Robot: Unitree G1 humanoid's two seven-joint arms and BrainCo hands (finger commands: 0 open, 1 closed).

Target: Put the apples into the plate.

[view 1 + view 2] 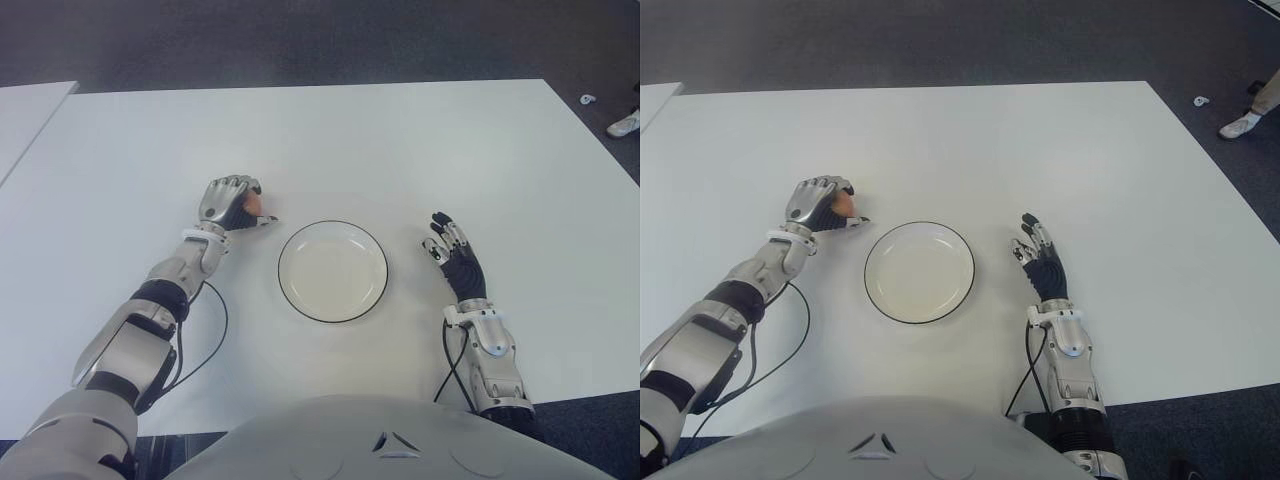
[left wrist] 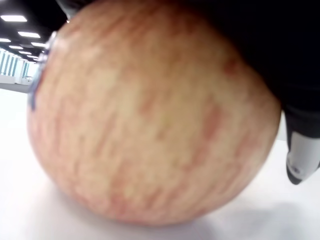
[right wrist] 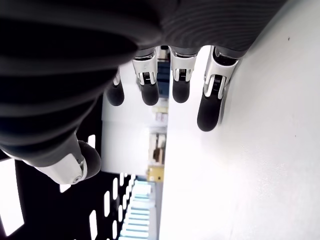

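I am looking down at the white bench [image 1: 420,140], which is filling most of the eye views, and I am counting one of it here, with the corner of a second white surface [image 1: 25,110] showing at the upper left of the frame. On the bench I am counting one plate [image 1: 333,271], white with a dark rim, sitting at centre frame and holding nothing yet. I am counting one apple [image 2: 150,115] only, though the task speaks of apples; no other is showing in any view.

My left hand [image 1: 232,205] is sitting left of centre in the eye views, just beside the plate's left edge, and its fingers are curling over the apple, gripping it. In the left wrist view the apple is filling the frame and its underside seems to be resting on the bench.

My right hand [image 1: 455,258] is showing to the right of the plate, fingers stretched out straight and holding nothing.

What I am worrying about: the apple is round and smooth, so if the grip is covering only its top, it may be slipping out during the lift and rolling across the bench. Carrying it too low, I am risking knocking the plate's rim and shoving the plate aside.
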